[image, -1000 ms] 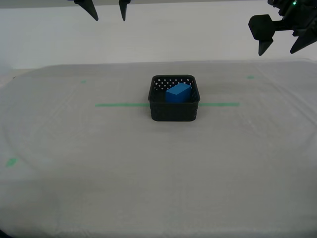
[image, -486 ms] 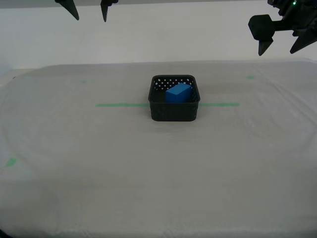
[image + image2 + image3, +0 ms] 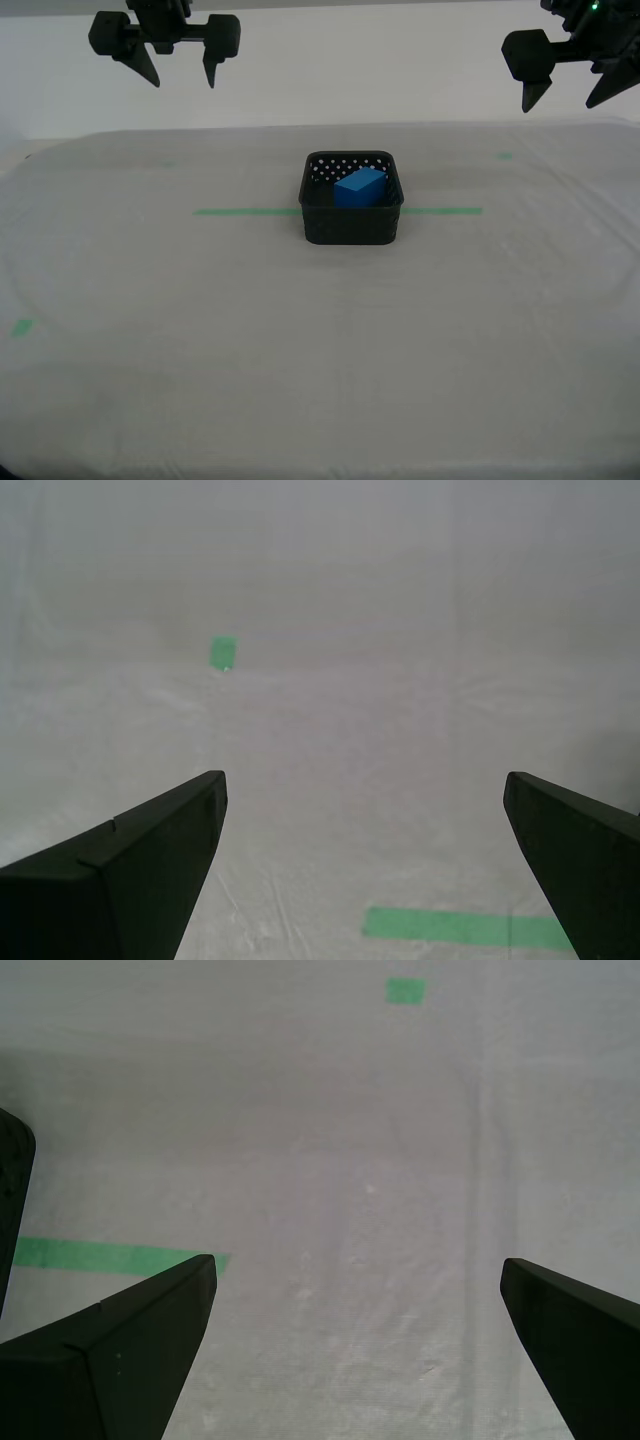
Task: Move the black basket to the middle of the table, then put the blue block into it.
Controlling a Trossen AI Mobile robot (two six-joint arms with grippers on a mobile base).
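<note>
Grippers first: my first gripper (image 3: 560, 102), high at the exterior view's far right, with jaws spread wide and nothing between them. Same for my second gripper (image 3: 182, 83) at the exterior view's far left: jaws apart, empty, well above the cloth.

Matched by wrist views: first wrist view looks past its spread fingertips (image 3: 150, 1305) at the right end of the green tape line (image 3: 240, 211) plus a sliver of basket wall. Second wrist view shows only cloth and tape.

Shallow perforated black plastic basket (image 3: 350, 228) sits mid-table on the tape line. Small solid bright-blue block (image 3: 360, 187) lies inside it, tilted, towards the far right wall. Wide table in pale grey-white cloth (image 3: 300, 350) otherwise bare apart from tape.

Judgement: both steps look done, basket centred and block in. Stage is retreat/park. Next move calls for nothing near the basket, just keeping both arms clear and high.

Count:
- 1 basket
- 1 block
- 2 grippers
- 1 tape line
- 3 small green tape marks, all well apart: far left (image 3: 168, 165), far right (image 3: 505, 155), near left (image 3: 20, 326)
</note>
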